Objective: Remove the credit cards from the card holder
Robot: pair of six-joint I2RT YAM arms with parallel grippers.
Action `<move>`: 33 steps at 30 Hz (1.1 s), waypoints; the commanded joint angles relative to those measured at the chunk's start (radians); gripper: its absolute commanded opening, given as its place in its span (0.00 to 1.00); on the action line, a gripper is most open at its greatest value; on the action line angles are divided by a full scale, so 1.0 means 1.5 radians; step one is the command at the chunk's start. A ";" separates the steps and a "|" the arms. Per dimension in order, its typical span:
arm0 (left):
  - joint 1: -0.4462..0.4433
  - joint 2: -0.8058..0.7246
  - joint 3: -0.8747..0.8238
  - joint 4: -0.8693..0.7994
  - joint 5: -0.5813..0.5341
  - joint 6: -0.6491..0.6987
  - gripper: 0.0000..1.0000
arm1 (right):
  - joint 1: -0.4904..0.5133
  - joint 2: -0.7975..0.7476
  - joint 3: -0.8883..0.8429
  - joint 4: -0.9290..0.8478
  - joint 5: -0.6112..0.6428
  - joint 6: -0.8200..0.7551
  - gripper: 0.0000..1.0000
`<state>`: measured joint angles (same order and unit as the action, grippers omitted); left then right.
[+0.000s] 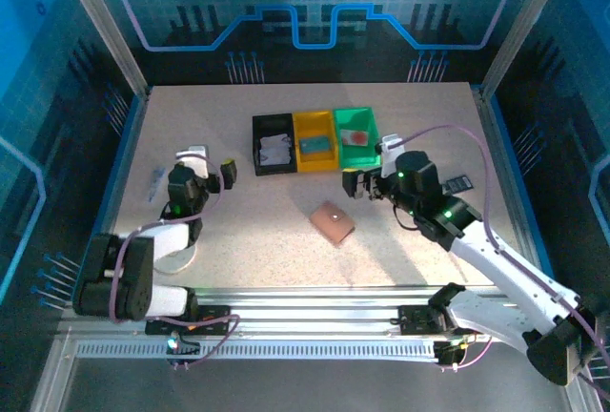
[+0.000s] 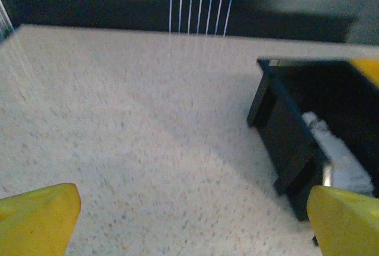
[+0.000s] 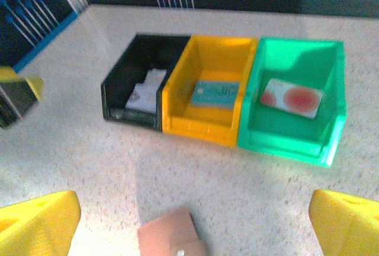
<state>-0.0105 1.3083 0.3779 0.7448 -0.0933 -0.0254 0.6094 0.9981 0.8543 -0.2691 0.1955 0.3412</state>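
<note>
We can read no words, numbers or brand names anywhere. The teal card (image 3: 216,94) in the yellow bin (image 3: 198,130) and the red-spotted card (image 3: 293,98) in the green bin (image 3: 284,146) carry markings too blurred to make out.

Robot test cell, lab-type. Speckled counter (image 1: 238,240) fenced by aluminium posts (image 1: 100,21) and blue-lit wall panels (image 1: 381,11) printed with gear and circuit graphics. Left arm (image 1: 124,269) and right arm (image 1: 496,259) bolted to a slotted rail (image 1: 305,302). Black bin (image 1: 257,145), yellow bin (image 1: 315,116) and green bin (image 1: 355,113) stand in a row.
</note>
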 commanded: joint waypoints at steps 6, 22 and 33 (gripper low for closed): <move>0.000 -0.201 0.138 -0.341 -0.008 -0.176 0.99 | 0.102 0.098 0.122 -0.171 0.159 0.034 1.00; -0.016 -0.267 0.255 -0.574 0.197 -0.421 0.99 | 0.167 0.091 0.134 -0.174 0.205 0.125 1.00; -0.174 -0.252 0.209 -0.680 0.090 -0.417 0.99 | 0.158 0.205 0.192 -0.305 0.203 0.148 0.98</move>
<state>-0.2298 0.9291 0.7090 -0.2138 0.0937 -0.6491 0.8543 1.2850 1.1221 -0.6441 0.5045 0.5282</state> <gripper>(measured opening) 0.992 0.981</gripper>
